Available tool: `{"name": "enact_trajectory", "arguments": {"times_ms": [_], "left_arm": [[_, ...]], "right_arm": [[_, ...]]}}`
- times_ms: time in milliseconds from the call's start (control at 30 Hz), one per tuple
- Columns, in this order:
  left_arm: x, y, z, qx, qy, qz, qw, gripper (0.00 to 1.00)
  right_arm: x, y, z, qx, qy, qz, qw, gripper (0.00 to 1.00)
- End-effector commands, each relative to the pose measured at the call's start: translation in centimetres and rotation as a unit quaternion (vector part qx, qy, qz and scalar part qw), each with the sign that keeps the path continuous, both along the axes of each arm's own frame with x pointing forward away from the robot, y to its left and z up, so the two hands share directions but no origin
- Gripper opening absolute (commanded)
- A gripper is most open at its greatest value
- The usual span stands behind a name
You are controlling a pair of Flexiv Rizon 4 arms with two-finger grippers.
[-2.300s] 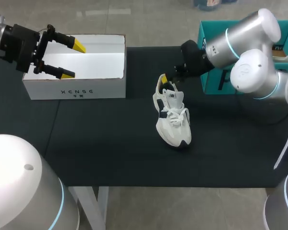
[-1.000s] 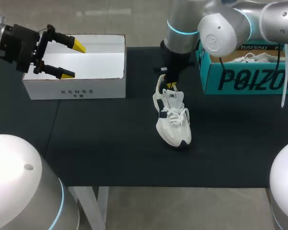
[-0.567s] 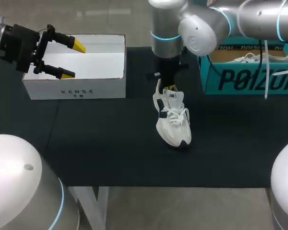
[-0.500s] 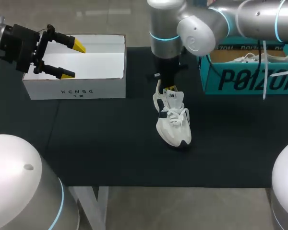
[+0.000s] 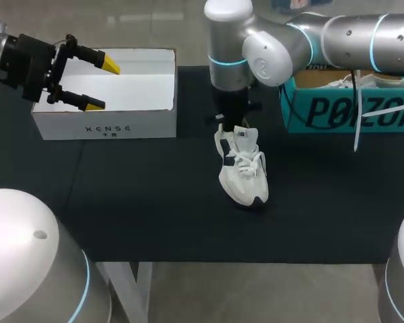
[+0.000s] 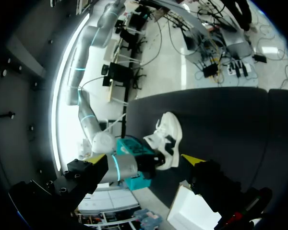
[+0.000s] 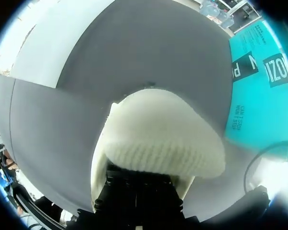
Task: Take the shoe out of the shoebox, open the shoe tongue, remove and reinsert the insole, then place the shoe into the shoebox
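- My left arm (image 5: 23, 60) hangs above the left end of the white box (image 5: 108, 126), at the far left of the dark worktop (image 5: 148, 202). Its jaws stand wide apart with nothing between them.
- The white box sits open-topped on the worktop, one long side facing me.
- The shoe (image 5: 244, 176) stands on its sole near the middle of the worktop, between the two boxes and touching neither. Its toe points toward the near edge and its heel toward the far one. In the left wrist view it shows well ahead (image 6: 169, 139).
- My right arm (image 5: 303, 44) comes in from the right, reaches past the middle and drops straight down onto the shoe's heel end. Its jaws are at the shoe's opening. In the right wrist view the white padded collar (image 7: 163, 139) lies right against them, and they are closed.
- A teal box (image 5: 337, 111) sits at the worktop's far right, with another white shoe (image 5: 350, 82) lying inside it.
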State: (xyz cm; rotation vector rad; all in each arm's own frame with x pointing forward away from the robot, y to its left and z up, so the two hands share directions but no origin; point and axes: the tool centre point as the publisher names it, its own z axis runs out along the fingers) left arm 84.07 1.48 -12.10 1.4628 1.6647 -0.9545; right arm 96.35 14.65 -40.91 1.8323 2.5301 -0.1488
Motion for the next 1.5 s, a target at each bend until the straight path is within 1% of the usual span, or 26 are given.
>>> {"name": "enact_trajectory", "arguments": {"times_ms": [33,200,333,500,767,833,967,1000,1200,1300,1500], "left_arm": [[0.0,0.0,0.0,0.001,0.000,0.000,1.000,1.00],[0.0,0.0,0.0,0.001,0.000,0.000,1.000,1.00],[0.0,0.0,0.0,0.001,0.000,0.000,1.000,1.00],[0.0,0.0,0.0,0.001,0.000,0.000,1.000,1.00],[0.0,0.0,0.0,0.001,0.000,0.000,1.000,1.00],[0.0,0.0,0.0,0.001,0.000,0.000,1.000,1.00],[0.0,0.0,0.0,0.001,0.000,0.000,1.000,1.00],[0.0,0.0,0.0,0.001,0.000,0.000,1.000,1.00],[0.0,0.0,0.0,0.001,0.000,0.000,1.000,1.00],[0.0,0.0,0.0,0.001,0.000,0.000,1.000,1.00],[0.0,0.0,0.0,0.001,0.000,0.000,1.000,1.00]], "right_arm": [[-0.1,-0.1,0.2,0.000,-0.001,-0.003,1.000,0.00],[-0.2,-0.7,2.9,0.005,-0.033,-0.004,0.999,0.00],[-0.4,-0.7,3.4,0.007,-0.040,0.003,0.999,0.00],[-1.5,-0.6,2.2,0.008,-0.019,0.001,1.000,0.00],[-2.9,-0.4,-0.6,0.011,0.022,-0.004,1.000,0.00],[-3.1,-0.3,-0.8,0.009,0.027,-0.004,1.000,0.00],[-3.3,0.2,-0.4,0.010,0.028,-0.012,0.999,0.00],[-3.4,0.1,-0.2,0.013,0.024,-0.017,0.999,0.00],[-2.8,-0.3,2.5,0.009,-0.003,-0.043,0.999,0.00],[-2.1,-0.2,4.4,0.003,-0.021,-0.052,0.998,0.00],[-0.9,-0.1,7.1,-0.007,-0.047,-0.073,0.996,0.00]]}}
